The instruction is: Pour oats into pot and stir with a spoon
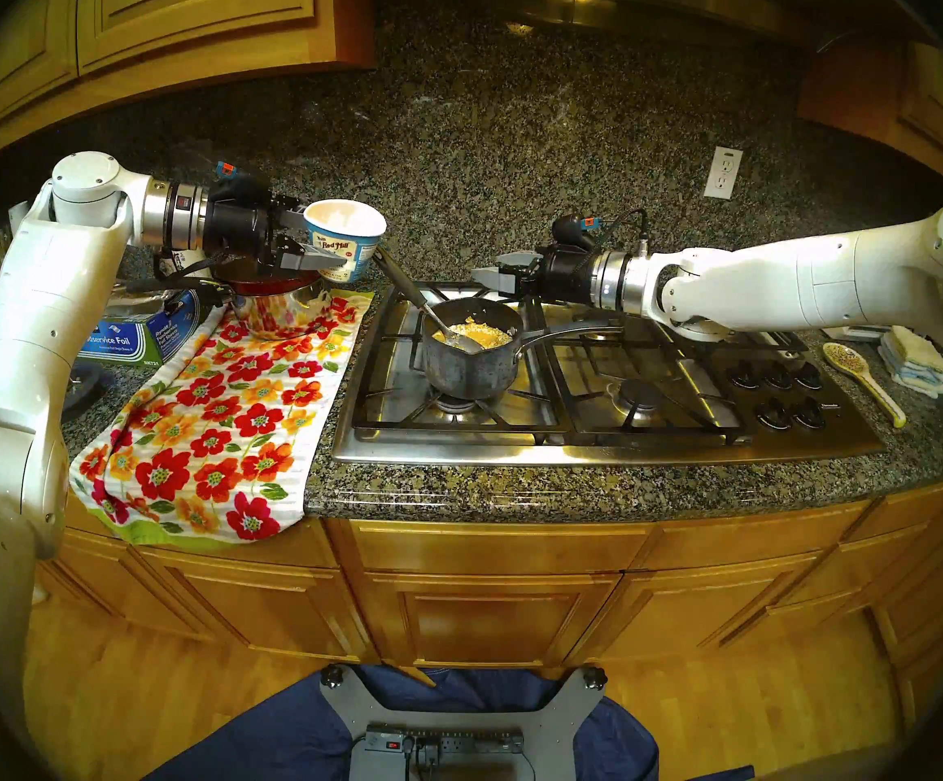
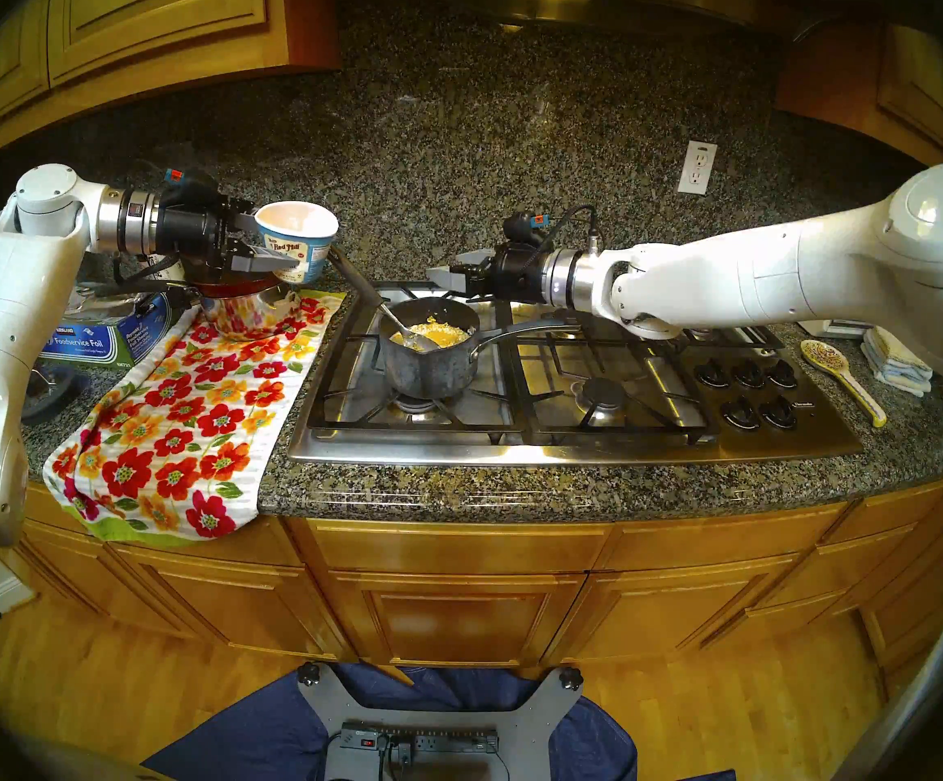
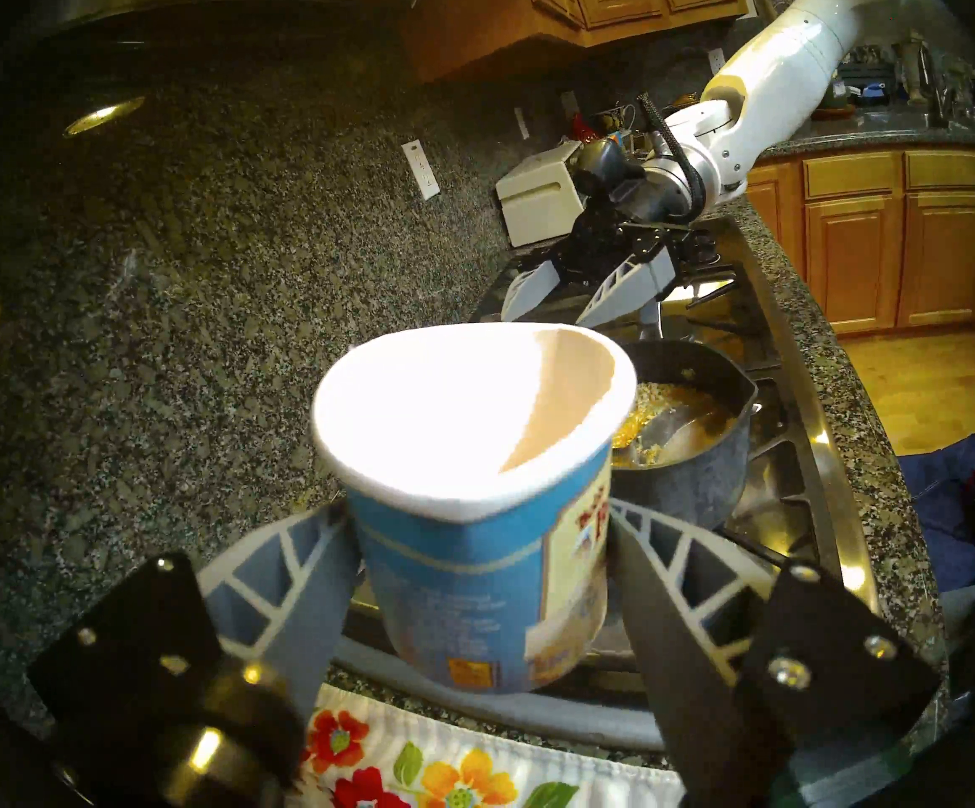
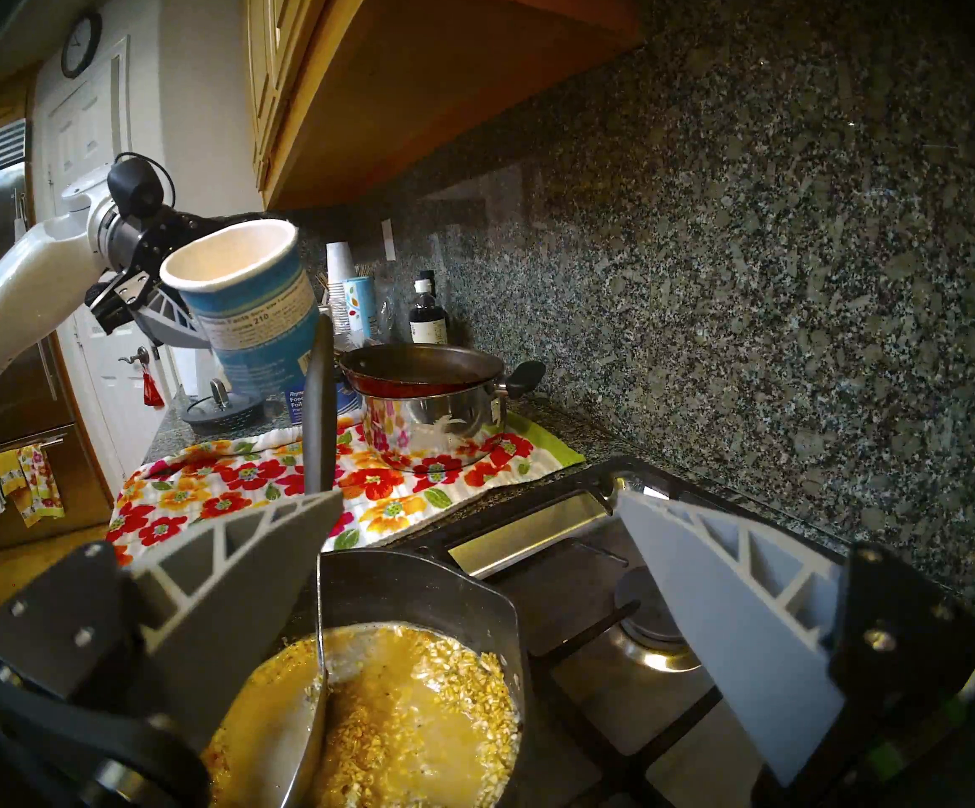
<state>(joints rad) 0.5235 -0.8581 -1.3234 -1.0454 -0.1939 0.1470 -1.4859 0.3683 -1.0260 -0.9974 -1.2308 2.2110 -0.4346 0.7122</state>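
Over the counter's floral towel, my left gripper pinches the white-and-blue paper oatmeal cup: light, crushable. Right gripper, spread wide, should take the steel spoon's stiff black handle; oats sit in the dark grey saucepan.

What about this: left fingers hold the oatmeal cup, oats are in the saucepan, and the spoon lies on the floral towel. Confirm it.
Not quite. The spoon stands in the saucepan, bowl down among the oats, as the right wrist view shows. The rest holds.
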